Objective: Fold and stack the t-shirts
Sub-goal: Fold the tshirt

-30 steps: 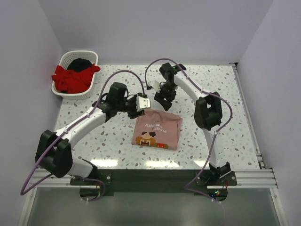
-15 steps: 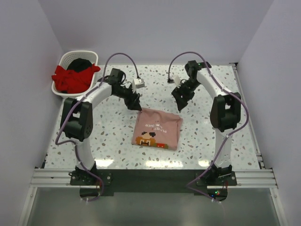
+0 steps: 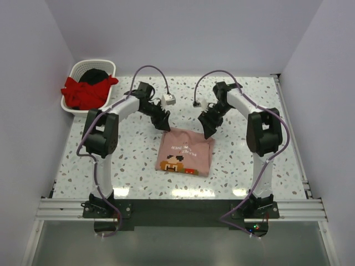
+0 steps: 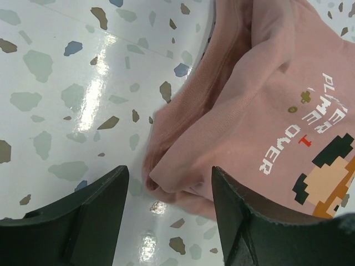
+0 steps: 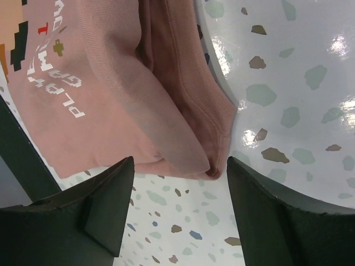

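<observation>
Centre frame in the top view, a folded pink t-shirt [image 3: 185,153] lies on the table [image 3: 133,166], its white print partly reading "OVER". The left gripper [image 3: 165,124] and right gripper [image 3: 209,131], both spread wide, straddle its upper corners. A red t-shirt [image 3: 83,91] and a black t-shirt [image 3: 95,74] fill the basket [image 3: 104,108], upper left.

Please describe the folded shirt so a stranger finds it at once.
On the speckled table, look near the middle. The salmon-pink t-shirt lies folded flat there; unlike the red shirt and black shirt heaped in the white basket, it shows a pixel-art face.
</observation>
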You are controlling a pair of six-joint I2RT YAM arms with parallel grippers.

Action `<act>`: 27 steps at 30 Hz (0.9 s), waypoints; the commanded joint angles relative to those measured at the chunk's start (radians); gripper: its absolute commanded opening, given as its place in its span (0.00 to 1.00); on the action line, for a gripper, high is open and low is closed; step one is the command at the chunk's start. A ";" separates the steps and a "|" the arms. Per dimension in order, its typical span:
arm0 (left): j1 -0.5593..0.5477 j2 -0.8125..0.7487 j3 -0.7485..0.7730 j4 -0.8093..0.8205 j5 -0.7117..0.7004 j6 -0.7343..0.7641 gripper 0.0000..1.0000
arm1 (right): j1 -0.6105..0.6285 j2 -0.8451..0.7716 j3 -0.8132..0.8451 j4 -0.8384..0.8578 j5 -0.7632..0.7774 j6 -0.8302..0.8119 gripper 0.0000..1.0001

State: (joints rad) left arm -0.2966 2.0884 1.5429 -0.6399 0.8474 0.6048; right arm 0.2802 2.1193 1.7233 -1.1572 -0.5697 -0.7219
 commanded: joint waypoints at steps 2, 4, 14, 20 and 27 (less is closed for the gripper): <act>-0.019 0.024 0.045 -0.006 -0.019 0.010 0.66 | -0.003 -0.005 -0.001 0.016 -0.042 -0.039 0.71; -0.022 0.030 0.045 -0.004 -0.019 0.015 0.66 | -0.003 -0.009 -0.014 0.024 -0.039 -0.048 0.71; -0.035 0.033 0.042 -0.001 -0.025 0.020 0.56 | 0.001 -0.005 -0.056 -0.001 -0.032 -0.099 0.54; -0.033 0.001 0.029 0.002 -0.031 0.026 0.29 | 0.002 -0.087 -0.067 -0.038 0.002 -0.125 0.17; -0.024 -0.045 0.023 -0.027 -0.039 0.041 0.02 | -0.001 -0.139 0.013 -0.128 0.062 -0.097 0.00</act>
State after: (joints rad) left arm -0.3256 2.1212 1.5486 -0.6510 0.8028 0.6235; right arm 0.2806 2.0777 1.6794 -1.2243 -0.5407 -0.8230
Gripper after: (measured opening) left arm 0.061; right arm 0.022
